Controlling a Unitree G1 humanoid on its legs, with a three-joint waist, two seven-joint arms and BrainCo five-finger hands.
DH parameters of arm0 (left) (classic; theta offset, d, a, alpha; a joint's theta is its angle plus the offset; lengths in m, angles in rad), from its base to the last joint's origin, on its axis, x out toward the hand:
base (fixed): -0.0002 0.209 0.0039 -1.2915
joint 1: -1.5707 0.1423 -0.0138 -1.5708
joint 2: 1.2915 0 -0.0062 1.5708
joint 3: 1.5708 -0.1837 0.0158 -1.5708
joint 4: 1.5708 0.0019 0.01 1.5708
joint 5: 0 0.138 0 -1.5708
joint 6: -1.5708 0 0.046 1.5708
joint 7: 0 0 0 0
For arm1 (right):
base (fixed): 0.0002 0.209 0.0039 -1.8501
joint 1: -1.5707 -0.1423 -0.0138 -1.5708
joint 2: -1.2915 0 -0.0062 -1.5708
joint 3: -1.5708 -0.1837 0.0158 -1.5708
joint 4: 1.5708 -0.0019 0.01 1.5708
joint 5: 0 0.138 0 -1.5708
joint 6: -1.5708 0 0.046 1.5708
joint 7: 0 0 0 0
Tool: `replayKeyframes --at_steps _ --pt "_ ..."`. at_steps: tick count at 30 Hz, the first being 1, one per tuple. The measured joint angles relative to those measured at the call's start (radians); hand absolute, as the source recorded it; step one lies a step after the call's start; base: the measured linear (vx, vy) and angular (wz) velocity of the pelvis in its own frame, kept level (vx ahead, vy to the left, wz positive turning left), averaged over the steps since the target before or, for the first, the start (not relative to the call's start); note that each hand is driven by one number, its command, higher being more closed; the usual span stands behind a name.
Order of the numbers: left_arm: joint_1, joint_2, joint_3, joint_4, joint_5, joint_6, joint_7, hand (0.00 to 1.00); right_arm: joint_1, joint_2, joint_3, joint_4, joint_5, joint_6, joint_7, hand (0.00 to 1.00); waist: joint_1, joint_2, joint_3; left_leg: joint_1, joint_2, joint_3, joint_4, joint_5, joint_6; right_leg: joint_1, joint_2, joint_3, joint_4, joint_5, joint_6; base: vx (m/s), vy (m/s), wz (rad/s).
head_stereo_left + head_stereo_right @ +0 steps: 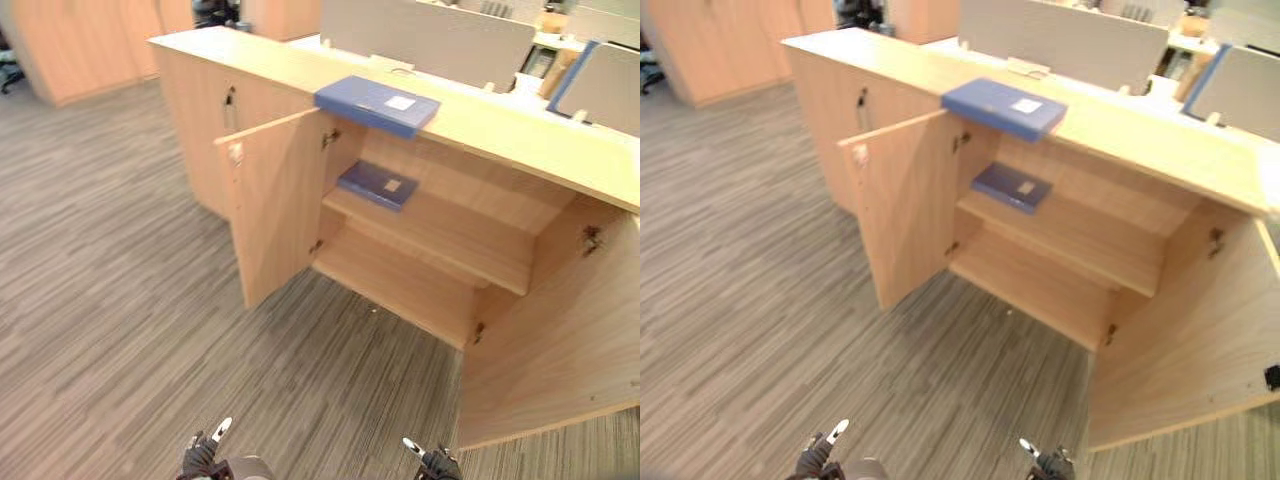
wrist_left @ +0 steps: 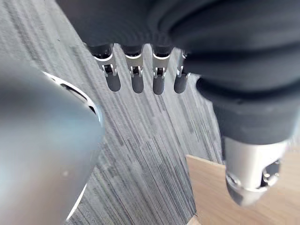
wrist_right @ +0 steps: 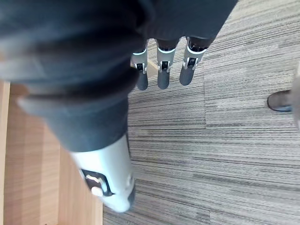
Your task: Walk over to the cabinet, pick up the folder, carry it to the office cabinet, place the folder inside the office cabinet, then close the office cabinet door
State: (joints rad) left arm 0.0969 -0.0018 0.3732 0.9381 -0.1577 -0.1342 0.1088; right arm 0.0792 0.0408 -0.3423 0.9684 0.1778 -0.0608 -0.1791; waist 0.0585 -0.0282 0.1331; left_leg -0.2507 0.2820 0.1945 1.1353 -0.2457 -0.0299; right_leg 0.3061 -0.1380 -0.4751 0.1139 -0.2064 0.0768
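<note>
On top of the office cabinet [image 1: 500, 135] a blue folder [image 1: 377, 105] lies flat with its label up. One corner juts past the front edge, above the open compartment. That overhang looks handy, I judge, since fingers could slip under the free edge without scraping along the wood.

A second blue folder [image 1: 378, 184] lies flat on the upper shelf [image 1: 450, 235] inside, toward its left end and just behind the left door [image 1: 270, 205]. Both doors stand open. The left one is swung out over the carpet [image 1: 120, 300], and the right door [image 1: 550, 350] is thrown wide on the far side, so the whole interior is open to a reach.

Both hands hang low and close to the body, as they would for walking or standing rather than reaching. The left hand [image 1: 200, 458] has its fingers [image 2: 136, 77] straight, slightly apart and pointing down at the carpet, with nothing in them. The right hand [image 1: 438, 464] is the same, its fingers [image 3: 162, 70] loose and bare beside the edge of the right door.

Both folders are well apart from either hand, up and ahead of them. The one on top sits higher and a little nearer the robot than the one on the shelf. I cannot tell from this moment which folder is the task's own, so either a pick from the top is yet to come or only the doors remain to be closed.
</note>
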Motion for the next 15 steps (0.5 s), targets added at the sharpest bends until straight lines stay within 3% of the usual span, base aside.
replayKeyframes --at_steps 2,3,4,5,6,9,11,12,15 --pt "-0.004 0.003 0.002 -0.022 -0.020 -0.015 0.000 0.00 -0.047 -0.014 0.000 0.009 -0.001 0.002 -0.001 0.00 0.013 -0.012 0.030 -0.100 -0.105 -0.004 -0.131 -0.087 0.017 -0.006 -0.093 0.032 0.039 0.000 0.000 0.39 0.376 -0.55" --pt "0.014 0.000 -0.016 -0.027 -0.018 -0.017 0.001 0.00 -0.061 -0.028 0.016 0.007 -0.002 0.001 -0.001 0.00 0.022 0.011 0.033 -0.083 -0.162 -0.053 -0.455 -0.024 0.017 -0.004 -0.129 0.051 0.093 -0.011 0.019 0.35 0.381 -0.50" --pt "0.022 -0.001 -0.020 -0.027 -0.018 -0.017 0.001 0.00 -0.063 -0.031 0.020 0.007 -0.003 0.001 0.000 0.00 0.023 0.021 0.030 -0.071 -0.164 -0.071 -0.533 0.017 0.018 -0.005 -0.129 0.058 0.099 -0.013 0.022 0.47 0.441 -0.55" --pt "0.024 0.024 -0.014 -0.011 -0.027 -0.015 0.005 0.00 -0.074 -0.013 0.041 0.018 -0.003 0.005 0.002 0.00 0.033 0.001 0.033 -0.033 -0.184 -0.037 -0.545 0.067 0.012 0.016 -0.162 0.084 0.099 -0.034 0.050 0.35 0.260 -0.32" --pt "0.024 0.028 -0.022 0.003 -0.026 -0.016 0.007 0.00 -0.091 0.000 0.071 0.019 -0.005 0.003 0.005 0.00 0.036 0.003 0.030 -0.019 -0.189 -0.052 -0.571 0.072 0.008 -0.015 -0.113 0.134 0.078 -0.035 0.043 0.39 0.282 -0.27" --pt "0.022 0.046 -0.034 0.039 -0.029 -0.012 0.007 0.00 -0.108 0.001 0.069 0.036 -0.006 0.001 0.004 0.00 0.038 -0.006 0.029 0.016 -0.221 -0.072 -0.587 0.072 0.007 -0.053 -0.060 0.165 0.024 -0.012 0.018 0.13 0.057 -0.04" --pt "0.036 0.048 -0.041 0.077 -0.026 -0.011 0.007 0.00 -0.101 -0.008 0.069 0.064 -0.007 0.000 0.004 0.00 0.036 0.003 0.000 0.060 -0.250 -0.075 -0.619 0.072 0.009 -0.044 -0.078 0.190 0.010 0.022 0.032 0.18 0.058 -0.37" --pt "0.045 0.049 -0.042 0.093 -0.026 -0.011 0.007 0.00 -0.101 -0.010 0.069 0.083 -0.014 -0.001 0.004 0.00 0.036 0.007 -0.009 0.090 -0.260 -0.076 -0.664 0.072 0.010 -0.043 -0.088 0.210 -0.001 0.051 0.062 0.20 0.093 -0.55" --pt "0.047 0.056 -0.058 0.111 -0.017 -0.011 0.007 0.00 -0.080 -0.025 0.069 0.107 -0.044 0.001 0.005 0.00 0.030 0.010 -0.016 0.148 -0.279 -0.068 -0.757 0.078 0.019 -0.066 -0.115 0.217 0.019 0.072 0.087 0.12 0.069 -0.50"
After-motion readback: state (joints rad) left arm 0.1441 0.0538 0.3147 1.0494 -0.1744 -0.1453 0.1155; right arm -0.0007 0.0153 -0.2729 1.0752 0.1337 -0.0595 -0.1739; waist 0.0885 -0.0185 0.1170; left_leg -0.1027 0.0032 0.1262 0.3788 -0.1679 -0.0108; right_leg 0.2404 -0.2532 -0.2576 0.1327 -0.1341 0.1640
